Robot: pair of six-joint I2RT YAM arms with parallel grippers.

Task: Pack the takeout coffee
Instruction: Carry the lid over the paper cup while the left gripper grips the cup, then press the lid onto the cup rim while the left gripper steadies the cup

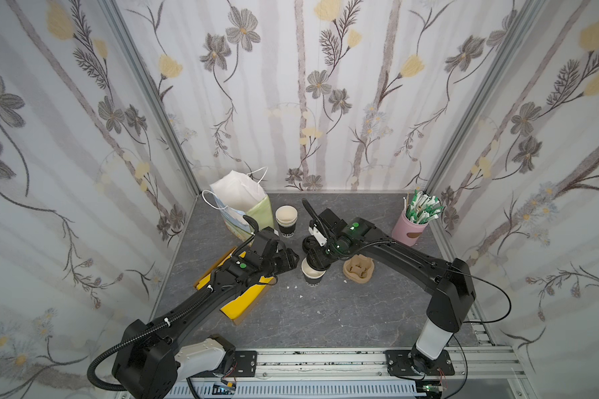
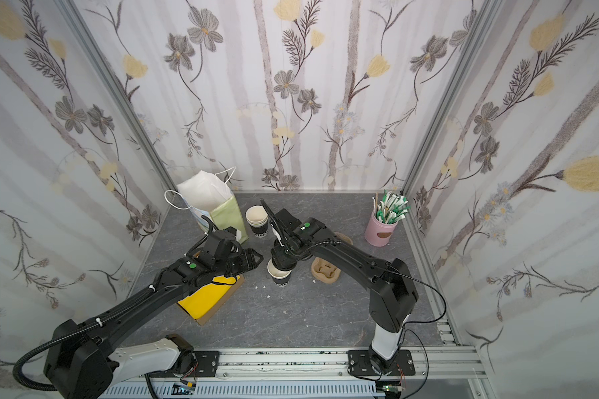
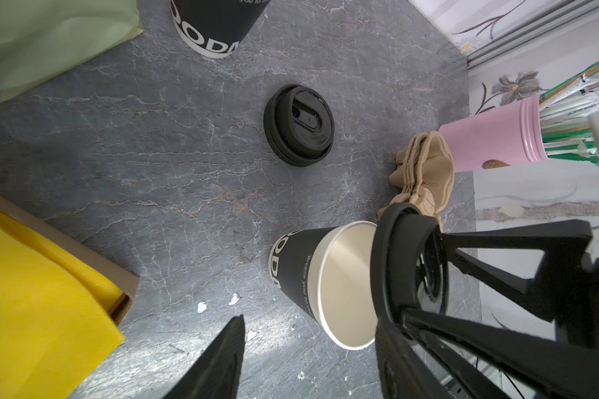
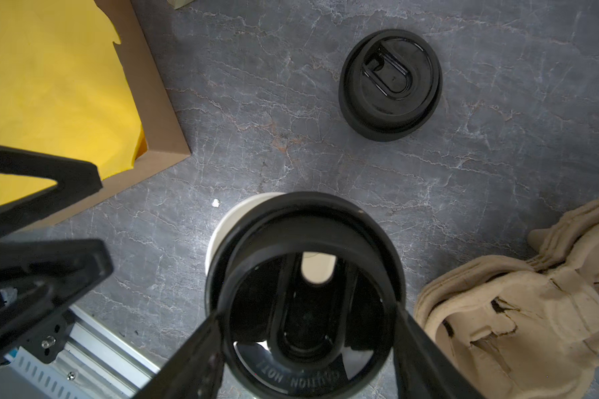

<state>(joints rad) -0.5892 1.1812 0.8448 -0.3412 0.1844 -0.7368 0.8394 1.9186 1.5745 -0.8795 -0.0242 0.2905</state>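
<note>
The takeout coffee cup, black with white lettering and a cream inside, stands upright and lidless mid-table. My right gripper is shut on its black domed lid and holds it just above the cup's mouth, a little off-centre. The cup's rim peeks out beside the lid. Whether lid and rim touch I cannot tell. My left gripper is open just left of the cup, which lies ahead of the gap between its fingers.
A spare black lid lies behind the cup. A stack of like cups stands next to the white-and-green bag. A tan pulp carrier is right of the cup, a pink straw holder back right, and a box with a yellow cloth left.
</note>
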